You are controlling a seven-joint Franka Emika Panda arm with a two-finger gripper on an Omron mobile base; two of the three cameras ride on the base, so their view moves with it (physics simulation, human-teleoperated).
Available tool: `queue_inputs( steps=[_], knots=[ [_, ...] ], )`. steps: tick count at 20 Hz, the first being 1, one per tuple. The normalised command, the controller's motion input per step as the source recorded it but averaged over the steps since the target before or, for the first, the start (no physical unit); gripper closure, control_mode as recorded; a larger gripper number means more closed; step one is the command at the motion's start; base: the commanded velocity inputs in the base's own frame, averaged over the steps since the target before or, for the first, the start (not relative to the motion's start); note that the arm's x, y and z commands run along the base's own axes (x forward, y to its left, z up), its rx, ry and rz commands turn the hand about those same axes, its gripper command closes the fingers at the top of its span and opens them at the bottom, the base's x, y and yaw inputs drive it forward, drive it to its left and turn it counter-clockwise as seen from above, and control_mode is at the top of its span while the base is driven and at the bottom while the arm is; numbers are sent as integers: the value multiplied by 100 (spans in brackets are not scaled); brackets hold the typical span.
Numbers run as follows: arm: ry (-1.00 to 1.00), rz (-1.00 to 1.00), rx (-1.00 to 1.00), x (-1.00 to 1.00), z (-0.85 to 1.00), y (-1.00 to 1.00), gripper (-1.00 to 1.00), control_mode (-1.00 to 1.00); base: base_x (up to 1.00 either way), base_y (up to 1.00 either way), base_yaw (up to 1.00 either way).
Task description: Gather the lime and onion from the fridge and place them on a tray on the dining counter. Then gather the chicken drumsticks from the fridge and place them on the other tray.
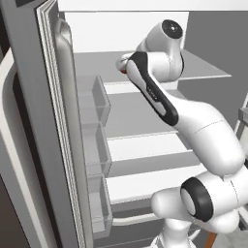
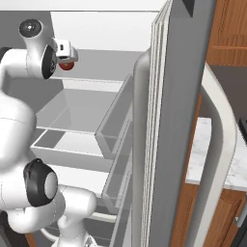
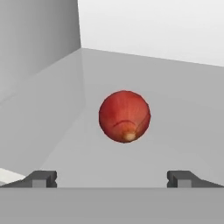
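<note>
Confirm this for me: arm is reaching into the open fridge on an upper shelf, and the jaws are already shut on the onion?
Not quite. The jaws are wide open: in the hand view both tips stand far apart, short of the onion, which sits untouched on the fridge shelf. The rest is right.

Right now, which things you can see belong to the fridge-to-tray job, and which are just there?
For the job: onion on a fridge shelf, ahead of the open fingers.
Just there: empty door bins, marble counter beside the fridge.
</note>
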Motion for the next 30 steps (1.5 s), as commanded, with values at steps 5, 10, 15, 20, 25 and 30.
queue_inputs(
  steps=[5, 10, 15, 20, 25, 30],
  knots=[
    [0, 0, 0, 48, -11, 0, -100, -100, 0, 0, 0],
    [0, 0, 0, 46, -14, 0, -100, -100, 0, 0, 0],
    [0, 0, 0, 40, -7, 4, -100, -100, 0, 0, 0],
    [0, 0, 0, 27, -13, 8, -100, -100, 0, 0, 0],
    [1, 0, 0, 12, -21, 9, -100, -100, 0, 0, 0],
    [5, 0, 0, 0, -37, 6, 100, -100, 0, 0, 0]
  ],
)
